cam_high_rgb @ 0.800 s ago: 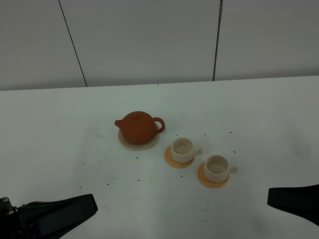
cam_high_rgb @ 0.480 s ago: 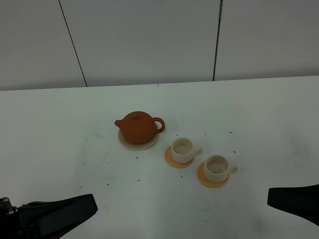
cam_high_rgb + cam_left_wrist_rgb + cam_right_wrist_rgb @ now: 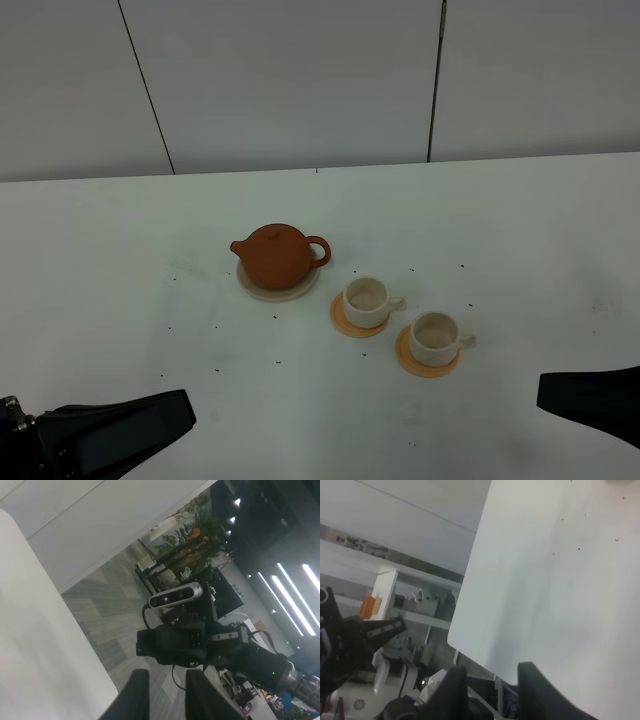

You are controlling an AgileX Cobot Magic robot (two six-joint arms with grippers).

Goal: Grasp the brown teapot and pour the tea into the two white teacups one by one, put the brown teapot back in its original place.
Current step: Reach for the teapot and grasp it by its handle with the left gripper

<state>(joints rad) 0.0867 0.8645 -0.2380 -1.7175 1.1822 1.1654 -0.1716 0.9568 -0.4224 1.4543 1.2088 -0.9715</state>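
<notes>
The brown teapot (image 3: 279, 255) stands on its round cream saucer (image 3: 262, 288) near the table's middle, spout to the left and handle to the right. Right of it and nearer the front, the two white teacups (image 3: 366, 299) (image 3: 435, 336) each sit on an orange coaster. Both arms stay low at the front corners, far from the pot. In the left wrist view my left gripper (image 3: 167, 677) points off the table, its fingers slightly apart and holding nothing. My right gripper (image 3: 491, 667) is also open and empty, above the table's edge.
The white table (image 3: 120, 260) runs back to a grey panelled wall. The left arm's black body (image 3: 115, 437) fills the front left corner, the right arm's (image 3: 593, 400) the front right. Small dark specks dot the tabletop around the cups.
</notes>
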